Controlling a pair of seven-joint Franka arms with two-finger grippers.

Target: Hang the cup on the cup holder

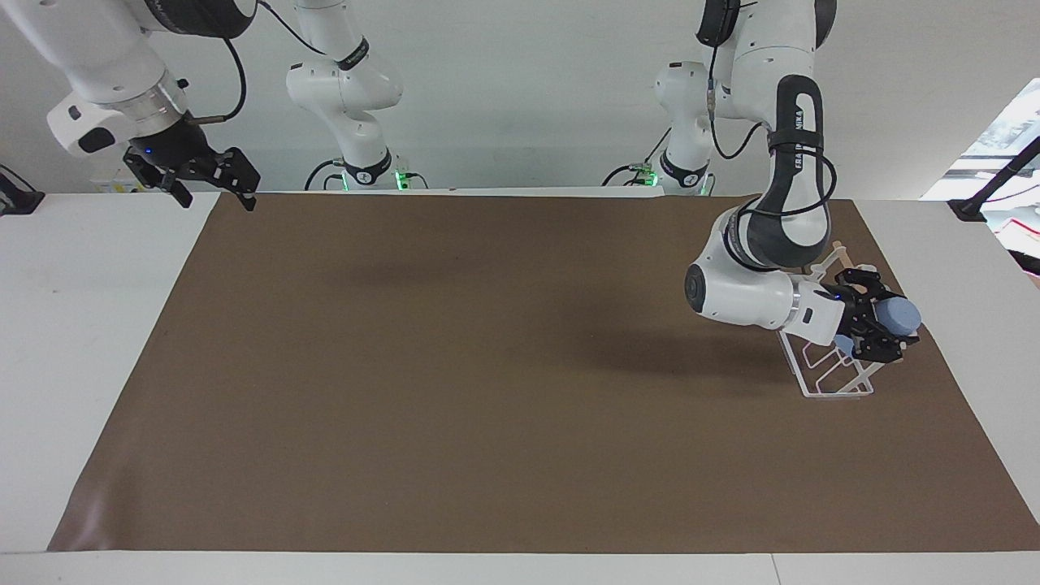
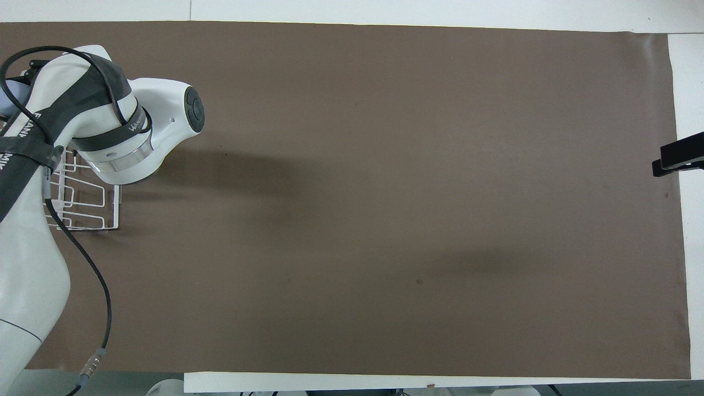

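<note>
Brown matting is spread over most of the white table, with bare white strips left at both ends and along the edge farthest from the robots. Wide open matting lies between the two arms.

In the overhead view the left arm covers much of the cup holder, and the left gripper itself is hidden beneath it; only a sliver of the cup is seen at the frame's edge. The right gripper is cut off by that view's border, so only a dark tip is shown.

In the facing view the white wire cup holder is seen standing on the matting toward the left arm's end of the table, close to the matting's edge there. Its wooden dowel is partly masked by the arm.

The left gripper is held over the cup holder, its fingers clamped on the light-blue cup, which is carried on its side above the prongs. Whether the cup touches a prong cannot be told.

The right gripper is held waiting in the air over the matting's corner at the right arm's end, its fingers spread apart and holding nothing.
</note>
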